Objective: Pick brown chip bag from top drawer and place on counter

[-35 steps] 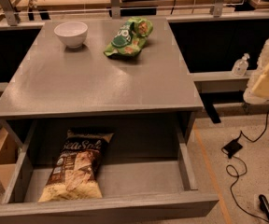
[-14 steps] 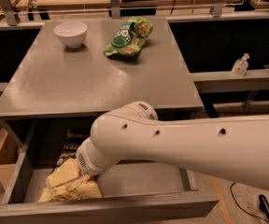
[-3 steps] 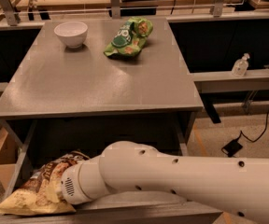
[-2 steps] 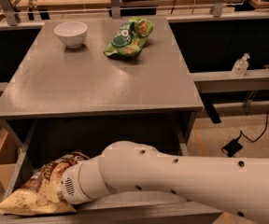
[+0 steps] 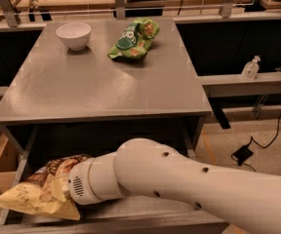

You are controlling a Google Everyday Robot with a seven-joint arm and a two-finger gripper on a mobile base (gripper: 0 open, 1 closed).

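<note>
Slanting across the front left corner of the open top drawer (image 5: pixel 145 222), the brown chip bag (image 5: pixel 37 195) has its long axis running roughly left to right. Its pale yellow end points left and juts out past the drawer's left wall, and its darker end rises toward the right. The gripper (image 5: pixel 62 191) sits against the bag's right part, at the tip of the thick white arm (image 5: pixel 189 179). That arm crosses the drawer from the lower right and hides most of it. The gripper is clamped on the bag. Above, the counter (image 5: pixel 96 87) carries a white bowl (image 5: pixel 73 34) at the far left, with a green chip bag (image 5: pixel 133 39) just beside it to the right.
</note>
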